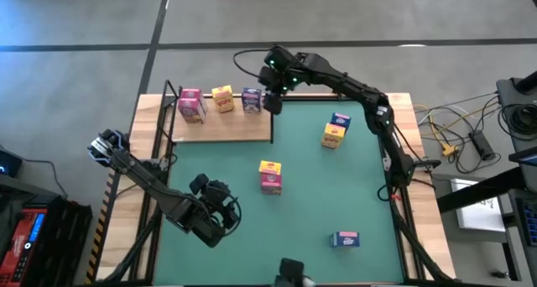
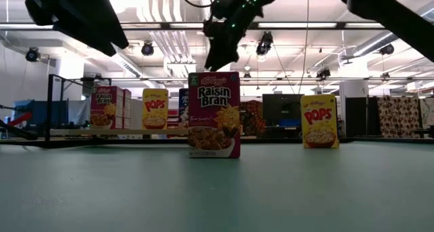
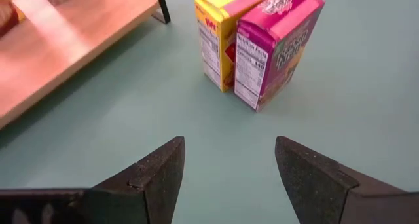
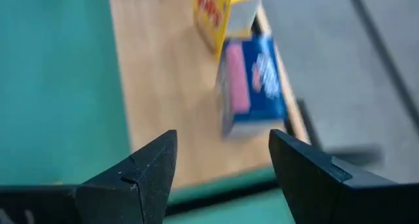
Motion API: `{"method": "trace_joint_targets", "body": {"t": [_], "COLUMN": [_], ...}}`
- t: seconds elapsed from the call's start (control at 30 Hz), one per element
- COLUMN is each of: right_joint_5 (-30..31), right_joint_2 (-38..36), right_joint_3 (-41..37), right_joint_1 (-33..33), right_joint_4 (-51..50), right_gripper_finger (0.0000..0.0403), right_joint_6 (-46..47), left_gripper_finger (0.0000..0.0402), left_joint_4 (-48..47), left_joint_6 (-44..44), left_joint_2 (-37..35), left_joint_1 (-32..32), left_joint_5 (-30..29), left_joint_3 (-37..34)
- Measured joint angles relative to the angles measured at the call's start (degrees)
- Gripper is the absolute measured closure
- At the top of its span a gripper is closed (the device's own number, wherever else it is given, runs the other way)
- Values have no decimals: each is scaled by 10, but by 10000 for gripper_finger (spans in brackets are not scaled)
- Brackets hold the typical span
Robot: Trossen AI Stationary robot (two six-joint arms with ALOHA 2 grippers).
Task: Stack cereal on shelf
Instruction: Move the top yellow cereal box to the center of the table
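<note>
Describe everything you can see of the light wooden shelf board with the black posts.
The flat, pale wooden shelf board lies at the table's far left corner, beside the green mat, with thin black metal posts at its edges. Two pink cereal boxes, one behind the other, a yellow one and a blue one stand on it.

- You are working in a large open robotics lab or workshop hall, not a home.
- Look across the green table mat (image 2: 217,191): a high ceiling carries exposed pale ducts (image 2: 166,45) and black hanging spotlights (image 2: 147,49).
- Below you lies a bare grey concrete floor (image 1: 352,14).
- Loose yellow and black cables (image 1: 457,132) and dark equipment stands (image 1: 516,102) crowd the table's side.
</note>
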Motion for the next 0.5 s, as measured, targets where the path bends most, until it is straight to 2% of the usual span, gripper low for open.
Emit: {"method": "trace_joint_targets", "body": {"t": [0.27,0.5], "right_joint_5": [0,0], "right_joint_2": [-39,-53], "right_joint_3": [0,-11], "right_joint_1": [5,20], "right_joint_4": [-159,-253], "right_gripper_finger": [160,162], "right_joint_6": [36,60], "left_gripper_finger": [180,180], "left_joint_4": [9,50], "left_joint_6": [56,127], "left_joint_2": [0,0], "left_joint_1": [0,7], "left_joint_5": [-82,-110], "left_joint_3": [0,0]}}
